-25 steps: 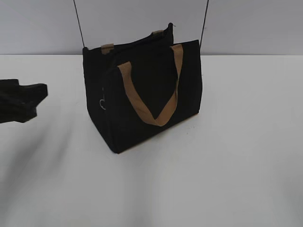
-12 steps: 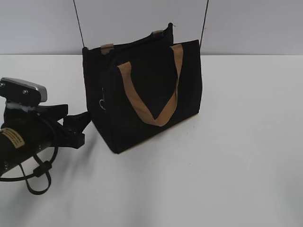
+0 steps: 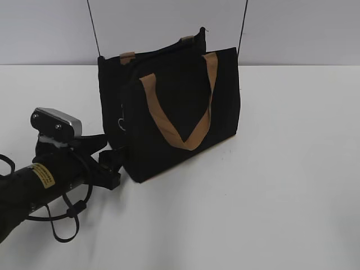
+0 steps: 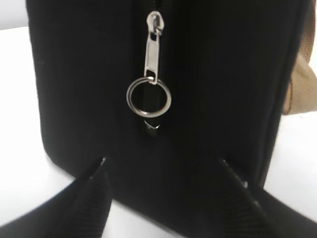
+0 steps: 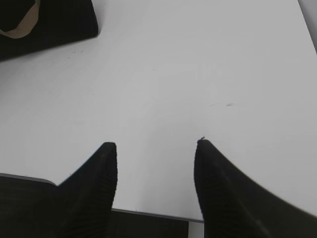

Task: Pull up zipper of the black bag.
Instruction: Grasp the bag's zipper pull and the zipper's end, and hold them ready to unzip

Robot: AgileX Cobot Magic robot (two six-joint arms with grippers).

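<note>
A: Black bag [image 3: 169, 112] upright on the white worktop [image 3: 270, 197], tan handles [image 3: 177, 121] draped over its side. Zipper [image 4: 151, 74] sits on the end panel, silver pull hanging, ring at the bottom.

B: Left claw [image 4: 163, 171]?

A: Wide open, low against that end panel, fingertips [image 4: 96, 171] straddling the zip line below the ring. Holding nothing.

B: Right claw [image 5: 156, 146]?

A: Open too, over bare worktop, well apart from the bag.

B: Step?

A: Approach, I'd judge; grasp not yet made. Next: lift to ring height, pinch the pull, draw along the track.
</note>
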